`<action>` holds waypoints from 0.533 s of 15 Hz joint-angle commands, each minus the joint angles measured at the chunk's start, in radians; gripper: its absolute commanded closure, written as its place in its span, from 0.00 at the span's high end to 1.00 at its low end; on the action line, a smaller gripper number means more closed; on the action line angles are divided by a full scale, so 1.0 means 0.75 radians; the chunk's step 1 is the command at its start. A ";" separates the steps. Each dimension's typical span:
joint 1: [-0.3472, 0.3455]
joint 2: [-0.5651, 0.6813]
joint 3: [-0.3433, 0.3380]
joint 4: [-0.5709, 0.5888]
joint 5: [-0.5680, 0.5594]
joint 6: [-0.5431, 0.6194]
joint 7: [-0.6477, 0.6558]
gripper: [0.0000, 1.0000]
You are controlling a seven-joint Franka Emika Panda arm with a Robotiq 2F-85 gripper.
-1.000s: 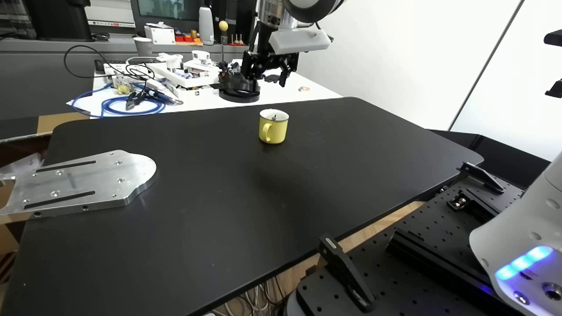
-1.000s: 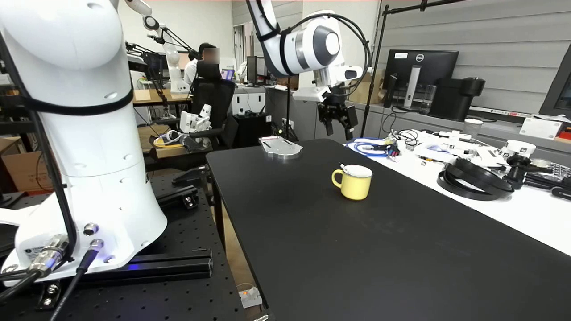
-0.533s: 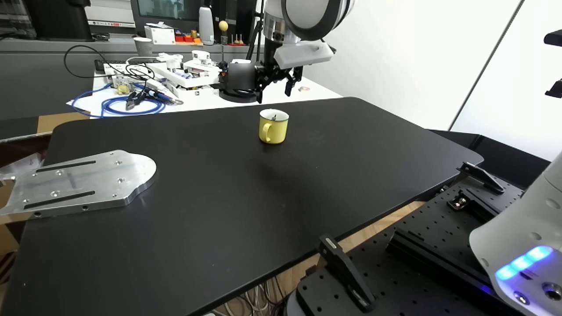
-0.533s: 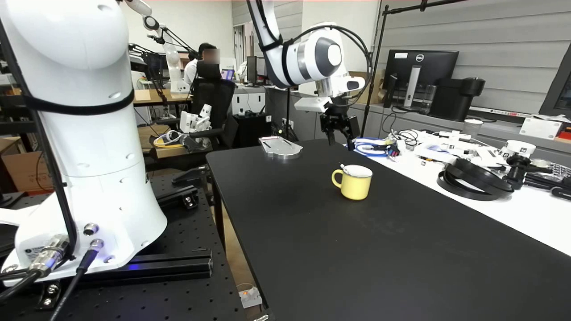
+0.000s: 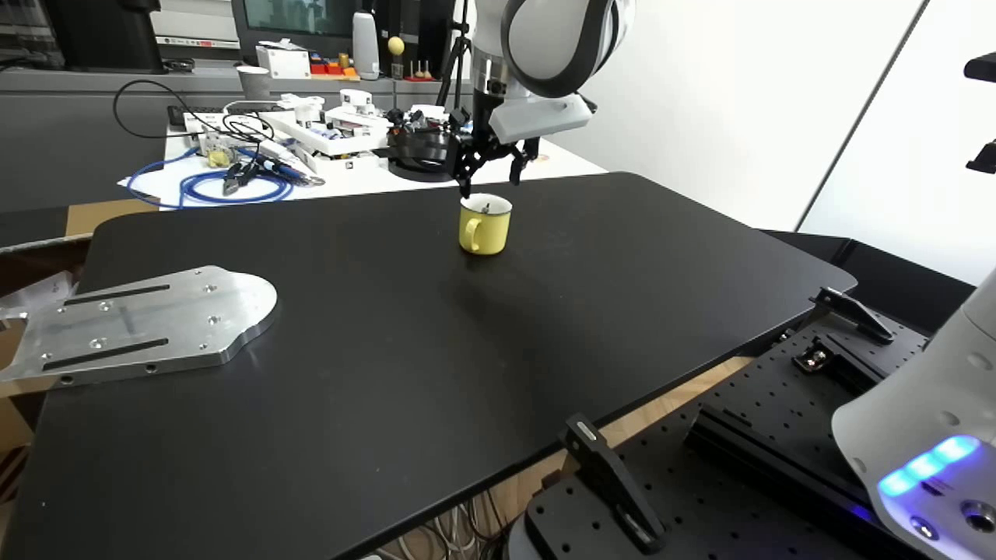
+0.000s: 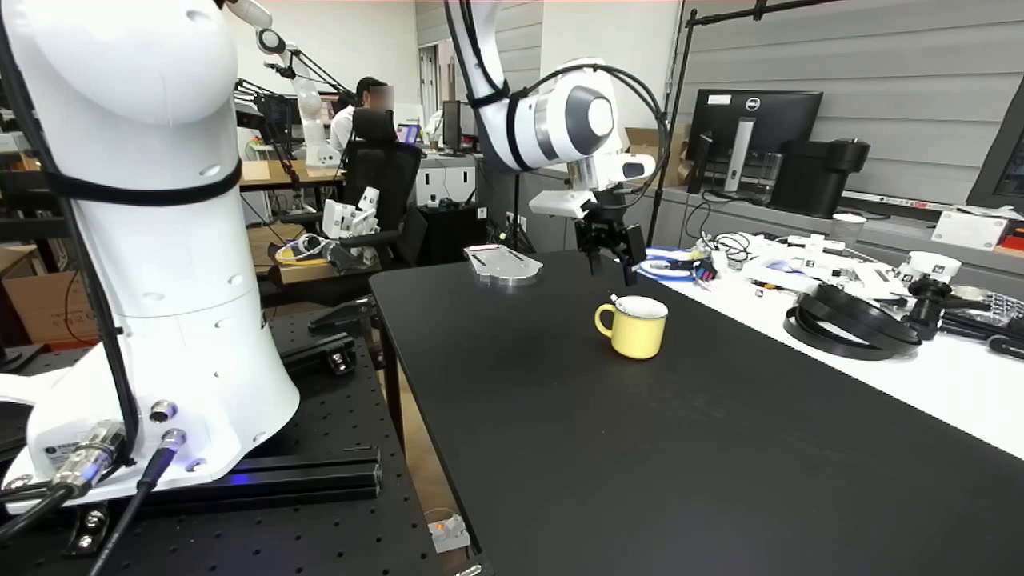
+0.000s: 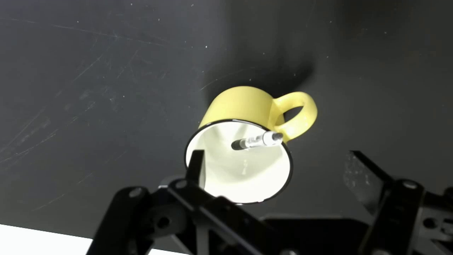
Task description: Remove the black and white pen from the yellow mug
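The yellow mug [image 5: 485, 233] stands upright on the black table [image 5: 350, 404]; it also shows in an exterior view [image 6: 638, 338] and the wrist view [image 7: 244, 104]. The black and white pen [image 7: 257, 141] leans inside it, its upper end at the rim by the handle. Only its tip shows in an exterior view [image 6: 614, 299]. My gripper [image 5: 490, 186] is open and empty, above the mug and toward the table's far edge; it also shows in the wrist view [image 7: 276, 152]. There one finger [image 7: 195, 166] overlaps the mug opening; the other lies right of the mug.
A silver metal plate [image 5: 156, 319] lies on the black table, also in an exterior view [image 6: 502, 264]. A white side table [image 5: 560, 155] adjoins the far edge, with blue cable [image 5: 233, 189], black rings [image 6: 848, 324] and several small parts.
My gripper has moved down toward the mug, staying open. The mug and the pen have not moved.
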 commanded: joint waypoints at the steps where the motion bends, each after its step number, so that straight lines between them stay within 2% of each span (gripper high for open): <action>1: 0.047 0.033 -0.045 0.011 0.012 0.026 0.049 1.00; 7: 0.088 0.058 -0.086 0.010 0.024 0.050 0.056 1.00; 8: 0.096 0.060 -0.095 0.010 0.022 0.052 0.057 0.75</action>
